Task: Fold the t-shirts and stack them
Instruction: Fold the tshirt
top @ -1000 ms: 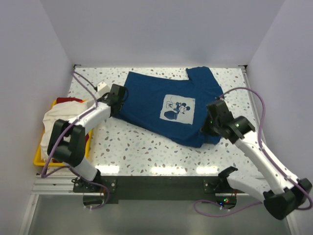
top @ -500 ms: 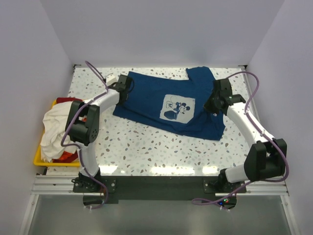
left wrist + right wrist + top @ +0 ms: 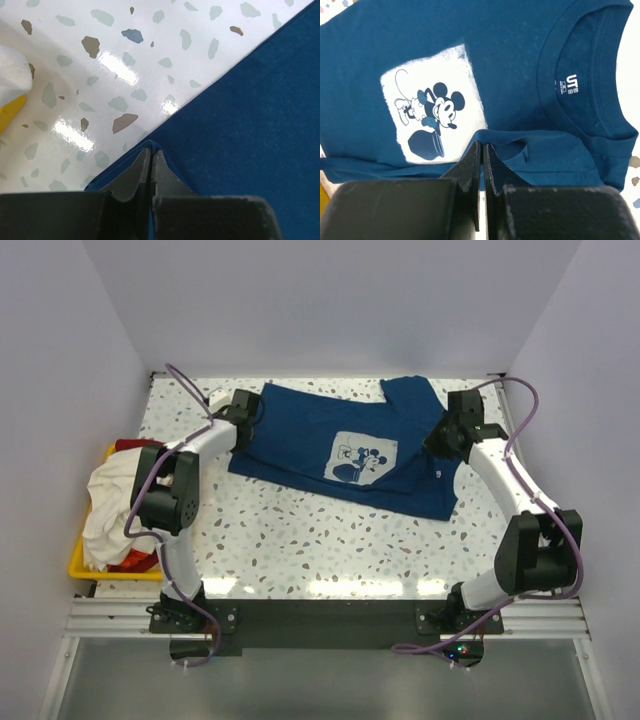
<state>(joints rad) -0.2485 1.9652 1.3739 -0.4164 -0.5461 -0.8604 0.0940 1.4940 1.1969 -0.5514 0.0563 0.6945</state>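
Navy t-shirt (image 3: 300,435), just one, spread on the counter (image 3: 330,540); left fingers (image 3: 131,176) and right fingers (image 3: 469,167) each clamp its edge.

Both arms now reach farther across the table (image 3: 300,540) than a second ago. The left gripper (image 3: 246,408) has slid along the left edge of the navy t-shirt (image 3: 300,440) toward the far side. The right gripper (image 3: 446,435) has travelled from the shirt's near right corner up to its right side, by the sleeve. The shirt has gone with them: its near right edge now lies farther from the front, and the right side lies flatter.
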